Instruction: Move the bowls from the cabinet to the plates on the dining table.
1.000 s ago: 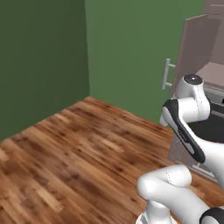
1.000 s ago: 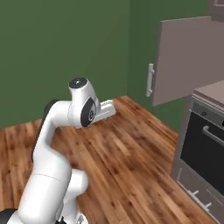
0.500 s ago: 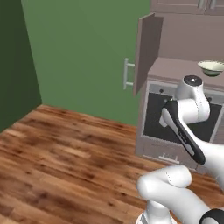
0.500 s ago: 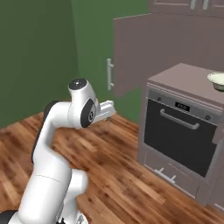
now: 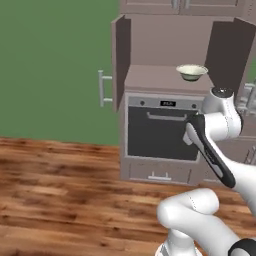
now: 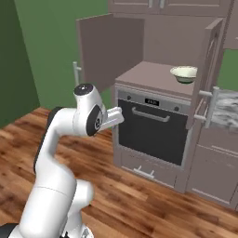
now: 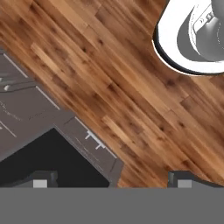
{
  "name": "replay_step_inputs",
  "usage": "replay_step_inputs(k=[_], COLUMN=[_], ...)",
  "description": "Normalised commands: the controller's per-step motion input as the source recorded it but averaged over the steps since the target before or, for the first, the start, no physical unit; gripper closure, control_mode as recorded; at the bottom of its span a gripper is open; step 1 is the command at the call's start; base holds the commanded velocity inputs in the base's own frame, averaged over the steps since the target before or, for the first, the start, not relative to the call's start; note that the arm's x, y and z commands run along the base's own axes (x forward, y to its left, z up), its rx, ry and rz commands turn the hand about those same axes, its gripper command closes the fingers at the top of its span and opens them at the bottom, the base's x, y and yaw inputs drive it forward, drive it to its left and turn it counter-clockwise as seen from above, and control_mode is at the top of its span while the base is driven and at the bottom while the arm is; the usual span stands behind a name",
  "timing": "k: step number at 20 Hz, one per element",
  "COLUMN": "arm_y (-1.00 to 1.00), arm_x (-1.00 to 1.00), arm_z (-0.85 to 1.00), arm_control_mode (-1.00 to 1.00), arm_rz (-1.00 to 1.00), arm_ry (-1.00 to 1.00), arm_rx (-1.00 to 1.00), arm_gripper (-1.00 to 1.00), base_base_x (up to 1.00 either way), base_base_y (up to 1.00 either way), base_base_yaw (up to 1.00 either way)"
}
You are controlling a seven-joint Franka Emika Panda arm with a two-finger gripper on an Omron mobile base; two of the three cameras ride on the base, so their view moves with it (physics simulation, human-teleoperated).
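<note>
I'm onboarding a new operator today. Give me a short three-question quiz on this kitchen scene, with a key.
1. True or false: both cabinet doors stand open.
2. Where does the bowl sit?
A. on the wood floor
B. on the shelf above the oven, inside the cabinet
C. in the tool
3. Fill in: the tool's jaws are ____ and hold nothing.

Key: 1 true; 2 B; 3 open
</note>
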Motion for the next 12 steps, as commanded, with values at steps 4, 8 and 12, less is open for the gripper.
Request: replay_step_inputs(k=[4,8,12], arm_y=[0.00,0.00,0.00], arm_x=[0.00,0.00,0.00], arm_z=[0.00,0.00,0.00], arm_control_mode=[1.00,1.00,1.00], arm_rz=[0.00,0.00,0.00], arm_ry=[0.00,0.00,0.00], arm_rx=[0.00,0.00,0.00], arm_gripper=[-1.00,-1.00,-1.00], base_base_x=[0.37,0.44,0.54], base_base_y=[0.01,0.07,0.03], base_base_yaw=[-0.32,-0.26,-0.25])
